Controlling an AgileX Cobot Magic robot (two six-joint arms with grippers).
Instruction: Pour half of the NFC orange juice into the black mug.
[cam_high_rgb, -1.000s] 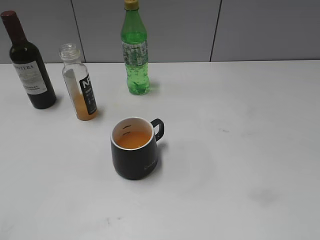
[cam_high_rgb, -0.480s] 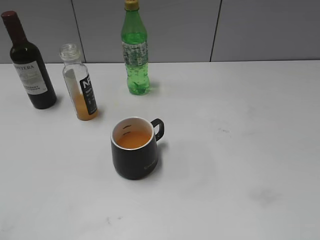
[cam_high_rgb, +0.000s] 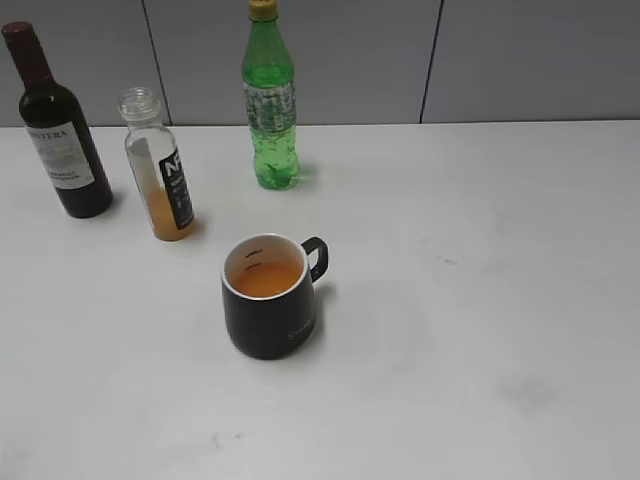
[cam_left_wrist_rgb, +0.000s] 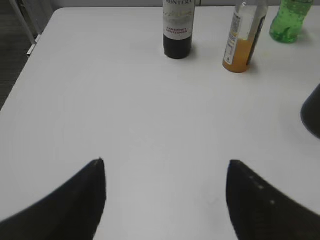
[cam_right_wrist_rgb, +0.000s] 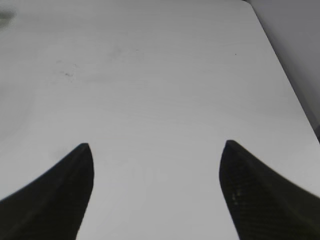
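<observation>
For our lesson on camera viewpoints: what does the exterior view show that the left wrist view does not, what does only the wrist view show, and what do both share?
Only the exterior view: orange liquid inside the black mug, its handle, and the bottles' tops. Only the left wrist view: the open left hand over bare table, holding nothing. Both: the NFC orange juice, capless and upright, the wine bottle and the green soda bottle; the wrist view catches just the mug's edge.

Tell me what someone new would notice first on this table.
Probably the black mug near the middle of the white table, already holding orange liquid. Behind it to the left stand the uncapped NFC orange juice, orange only in its lower part, and a dark wine bottle; a green soda bottle stands farther back.
</observation>
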